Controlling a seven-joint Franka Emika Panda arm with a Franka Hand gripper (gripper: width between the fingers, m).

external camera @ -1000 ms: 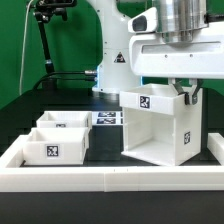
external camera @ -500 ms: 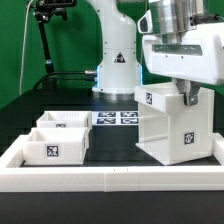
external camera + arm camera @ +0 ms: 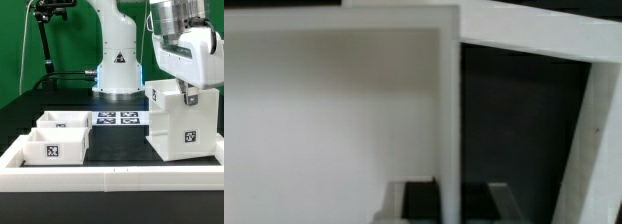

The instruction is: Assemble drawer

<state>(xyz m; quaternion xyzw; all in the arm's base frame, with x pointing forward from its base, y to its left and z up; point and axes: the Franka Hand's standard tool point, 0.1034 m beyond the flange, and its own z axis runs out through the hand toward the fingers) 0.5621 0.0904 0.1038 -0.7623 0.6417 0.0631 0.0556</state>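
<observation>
The tagged white shell (image 3: 180, 125) is upright near the table's edge at the exterior view's right. The front tray (image 3: 55, 148) and back tray (image 3: 64, 122) (both open-topped) sit one behind the other near the opposite edge.

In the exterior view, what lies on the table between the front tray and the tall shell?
Nothing: only bare black table shows between the front tray and the shell in the exterior view. The marker board lies farther back.

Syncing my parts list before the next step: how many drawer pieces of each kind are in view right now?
drawer shell: 1
small open-topped tray: 2 (front tray, back tray)
Total: 3
</observation>
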